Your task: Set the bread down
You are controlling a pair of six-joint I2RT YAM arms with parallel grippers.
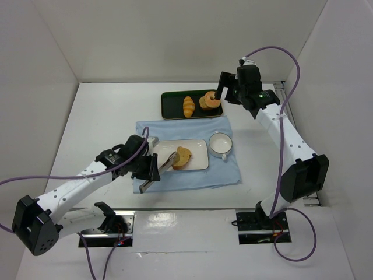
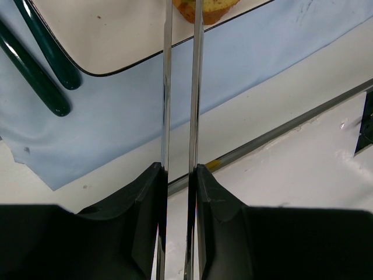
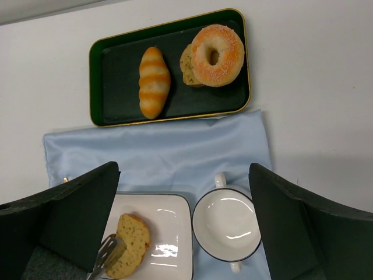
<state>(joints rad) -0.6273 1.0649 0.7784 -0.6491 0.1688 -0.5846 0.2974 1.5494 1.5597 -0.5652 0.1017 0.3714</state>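
The bread, a golden speckled slice with a brown crust, lies on a white rectangular plate. My left gripper is shut on a pair of metal tongs. In the left wrist view the gripper clamps the two tong blades, which run up to the bread at the top edge. In the right wrist view a tong tip rests on the bread's near end. My right gripper hovers open and empty by the right end of the tray, its jaws wide apart.
A green tray at the back holds a ridged croissant and a doughnut on a speckled bread slice. A white two-handled cup stands right of the plate on a blue cloth. Two dark green rods lie beside the plate's corner.
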